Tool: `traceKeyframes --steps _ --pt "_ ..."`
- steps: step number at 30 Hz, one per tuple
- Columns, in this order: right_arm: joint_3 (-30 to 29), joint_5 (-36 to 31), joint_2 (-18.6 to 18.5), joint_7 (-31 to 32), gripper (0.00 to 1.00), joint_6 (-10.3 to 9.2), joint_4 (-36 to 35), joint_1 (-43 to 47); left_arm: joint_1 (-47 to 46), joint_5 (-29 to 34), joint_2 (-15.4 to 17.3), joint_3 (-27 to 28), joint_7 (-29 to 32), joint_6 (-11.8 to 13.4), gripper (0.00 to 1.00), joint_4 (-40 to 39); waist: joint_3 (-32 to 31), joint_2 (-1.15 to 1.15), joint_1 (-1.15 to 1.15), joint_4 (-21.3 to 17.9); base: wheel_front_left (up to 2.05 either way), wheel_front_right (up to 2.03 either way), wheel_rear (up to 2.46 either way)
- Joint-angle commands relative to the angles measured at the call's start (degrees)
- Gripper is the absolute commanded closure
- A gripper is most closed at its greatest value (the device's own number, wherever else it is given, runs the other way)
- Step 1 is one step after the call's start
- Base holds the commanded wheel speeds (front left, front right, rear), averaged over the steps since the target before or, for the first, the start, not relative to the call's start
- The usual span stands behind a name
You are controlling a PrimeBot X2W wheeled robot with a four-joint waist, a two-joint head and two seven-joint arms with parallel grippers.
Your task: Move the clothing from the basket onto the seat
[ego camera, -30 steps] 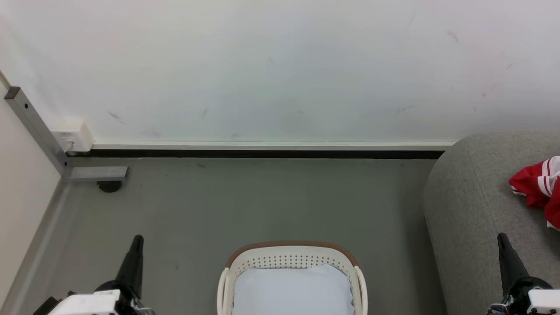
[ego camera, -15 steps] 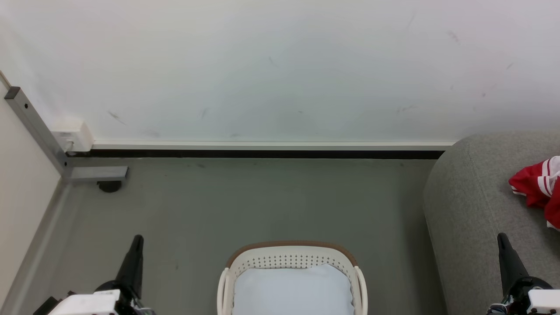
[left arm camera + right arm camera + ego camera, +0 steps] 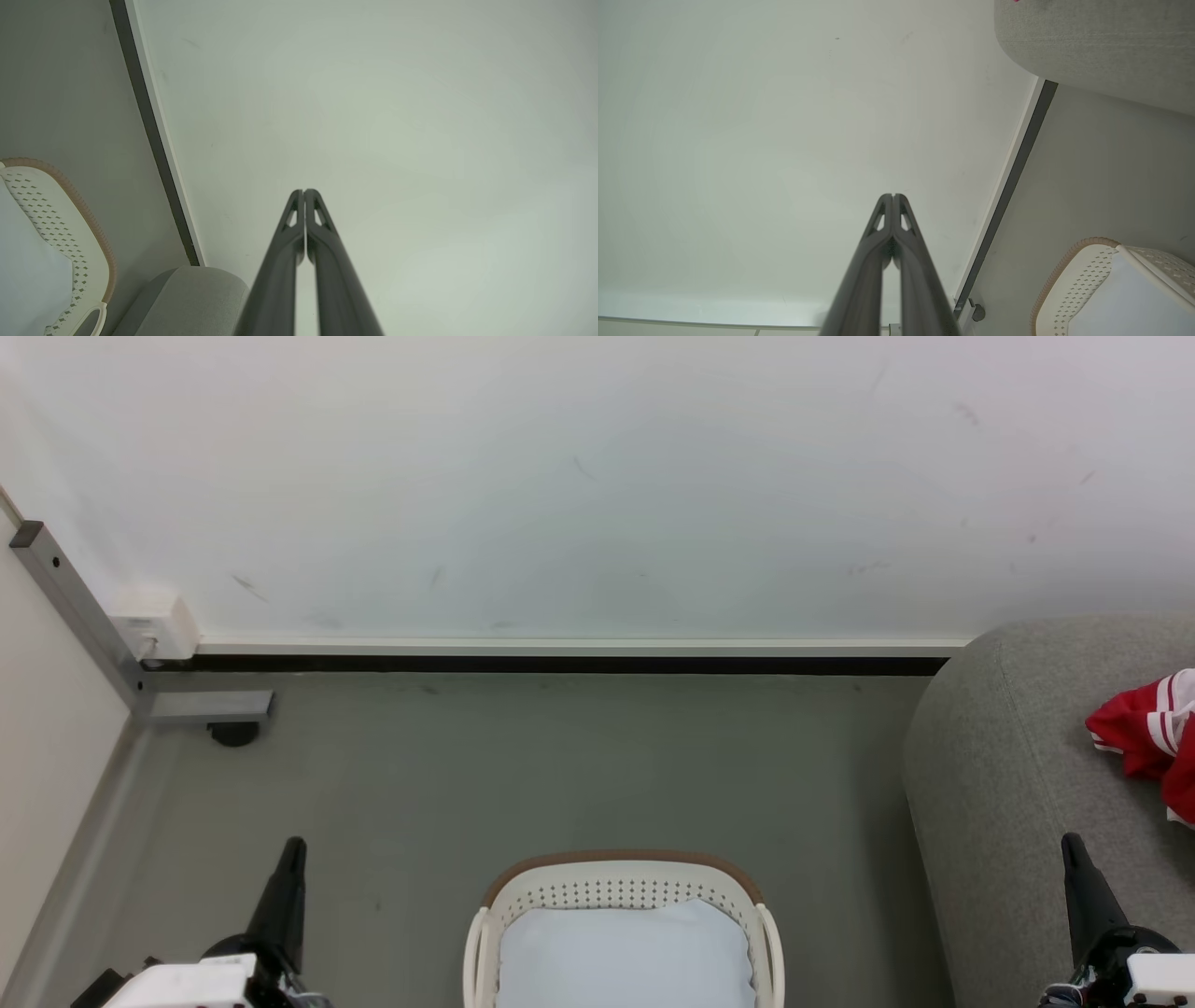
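The red clothing [image 3: 1150, 733] with white stripes lies on the grey seat [image 3: 1008, 775] at the right edge of the head view. The white basket [image 3: 621, 882] with its brown rim stands on the floor at bottom centre, and a pale blue-white pad [image 3: 624, 957] lies inside it. My left gripper [image 3: 292, 852] is at the lower left, shut and holding nothing, its tips [image 3: 304, 192] pressed together. At the lower right my right gripper [image 3: 1072, 847] hovers over the seat's front, also shut and bare [image 3: 893, 196]. The basket [image 3: 70, 219] and the seat [image 3: 187, 298] also appear in the left wrist view.
A white wall [image 3: 597, 476] with a dark skirting strip [image 3: 560, 664] runs across the back. A grey metal frame post with a foot [image 3: 201, 709] stands at the left by a pale side panel. Grey floor [image 3: 560, 775] lies between basket and wall.
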Motion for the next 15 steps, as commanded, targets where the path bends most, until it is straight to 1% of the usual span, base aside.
traceKeyframes --steps 1,15 --pt "-0.2 -0.2 0.0 0.2 1.0 -0.12 -0.2 -0.7 -0.4 -0.7 0.4 0.2 0.2 -0.4 1.0 -0.2 0.0 0.0 0.0 0.0 0.0 0.0 0.0" --pt "-0.3 -0.2 0.0 0.2 1.0 -0.12 -0.2 -0.7 -0.4 -0.8 0.4 0.2 0.2 -0.4 1.0 -0.2 0.0 0.0 0.0 0.0 0.0 0.0 0.0"
